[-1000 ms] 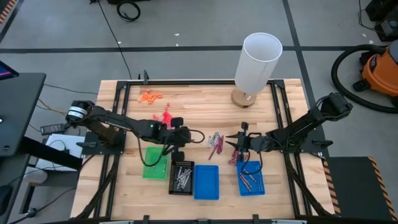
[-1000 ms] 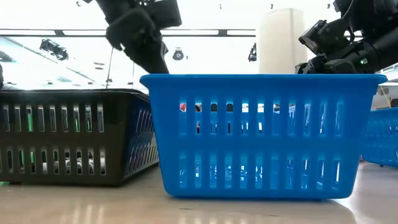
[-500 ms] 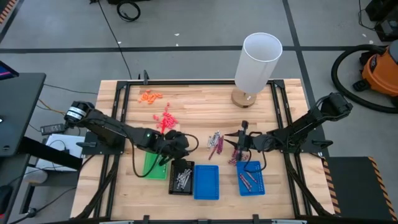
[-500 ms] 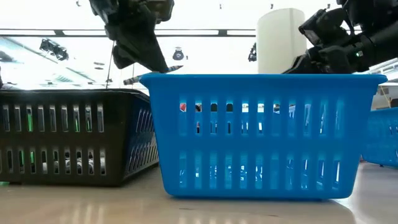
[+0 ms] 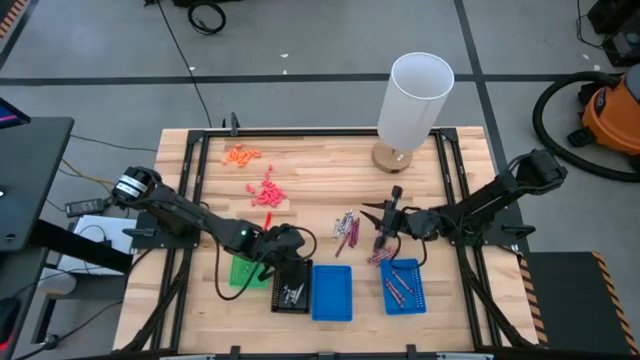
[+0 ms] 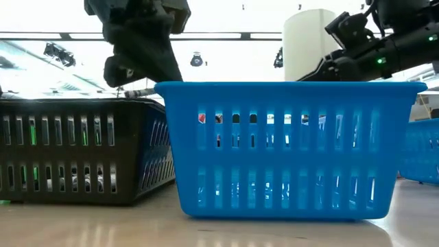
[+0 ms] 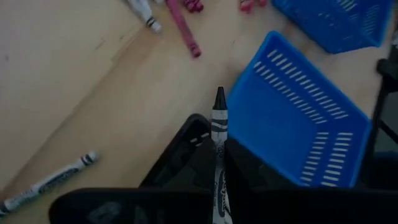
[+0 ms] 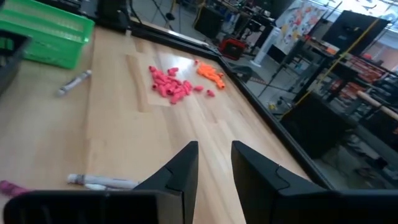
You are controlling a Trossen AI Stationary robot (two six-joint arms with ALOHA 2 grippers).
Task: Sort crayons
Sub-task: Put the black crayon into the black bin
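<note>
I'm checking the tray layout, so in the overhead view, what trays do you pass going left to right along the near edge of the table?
Green tray → black tray → empty blue tray → blue tray holding maroon crayons.

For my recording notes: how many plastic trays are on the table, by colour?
green tray: 1
black tray: 1
blue trays: 2
Total: 4 trays
</note>
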